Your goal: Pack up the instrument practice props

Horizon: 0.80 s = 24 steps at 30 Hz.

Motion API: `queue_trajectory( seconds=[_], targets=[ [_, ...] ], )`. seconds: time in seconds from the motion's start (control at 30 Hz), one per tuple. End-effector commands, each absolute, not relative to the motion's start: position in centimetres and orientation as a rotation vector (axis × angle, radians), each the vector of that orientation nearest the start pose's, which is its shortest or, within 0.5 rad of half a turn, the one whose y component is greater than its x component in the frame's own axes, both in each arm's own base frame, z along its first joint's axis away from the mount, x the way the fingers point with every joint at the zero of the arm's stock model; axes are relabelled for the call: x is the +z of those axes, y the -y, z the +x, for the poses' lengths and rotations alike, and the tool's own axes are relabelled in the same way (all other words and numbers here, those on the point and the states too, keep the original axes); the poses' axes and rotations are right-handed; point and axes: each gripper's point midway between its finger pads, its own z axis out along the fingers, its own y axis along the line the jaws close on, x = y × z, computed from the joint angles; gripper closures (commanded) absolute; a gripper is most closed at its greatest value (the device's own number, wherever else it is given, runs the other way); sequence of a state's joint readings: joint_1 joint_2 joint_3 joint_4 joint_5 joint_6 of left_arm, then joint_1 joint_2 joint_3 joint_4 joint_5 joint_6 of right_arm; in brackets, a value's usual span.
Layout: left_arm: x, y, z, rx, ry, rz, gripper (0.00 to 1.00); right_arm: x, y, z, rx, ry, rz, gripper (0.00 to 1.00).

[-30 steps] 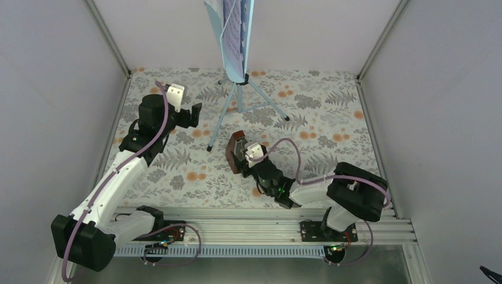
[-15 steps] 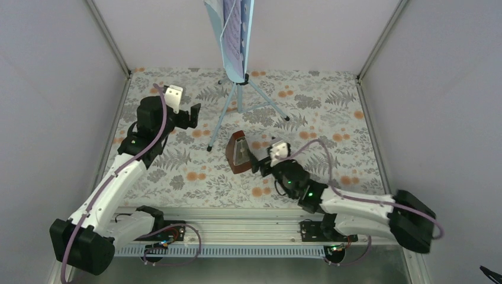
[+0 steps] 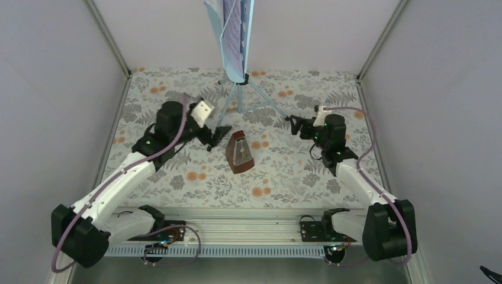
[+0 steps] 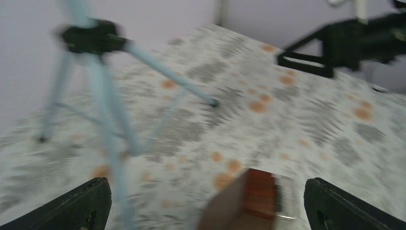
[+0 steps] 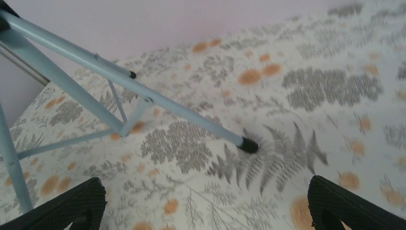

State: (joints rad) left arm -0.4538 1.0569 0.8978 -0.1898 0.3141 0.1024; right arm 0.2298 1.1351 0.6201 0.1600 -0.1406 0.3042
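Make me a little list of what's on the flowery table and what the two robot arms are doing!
table: flower and fern pattern
music stand: pale blue, upright on three legs at the back
sheet music: resting on the stand
metronome: reddish-brown, upright in front of the stand, nothing touching it
left arm: jaws open and empty, beside the stand's nearest leg
right arm: jaws open and empty, pointing at the black foot of another stand leg

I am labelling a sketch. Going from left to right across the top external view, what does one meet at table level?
left fingers → wooden metronome → right fingers
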Motion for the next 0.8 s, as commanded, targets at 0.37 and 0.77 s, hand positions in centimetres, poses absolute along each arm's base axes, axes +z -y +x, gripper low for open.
queue_trajectory(
  seconds=[0.37, 0.77],
  targets=[
    [21.4, 29.6, 27.9, -0.833, -1.950, 1.075, 0.01, 19.4, -10.5, 32.2, 0.730, -1.961, -0.067, 0.00],
    [19.9, 29.3, 28.1, -0.764, -1.974, 1.092, 0.47, 20.0, -10.8, 31.9, 0.748, -1.935, -0.081, 0.00]
  ],
)
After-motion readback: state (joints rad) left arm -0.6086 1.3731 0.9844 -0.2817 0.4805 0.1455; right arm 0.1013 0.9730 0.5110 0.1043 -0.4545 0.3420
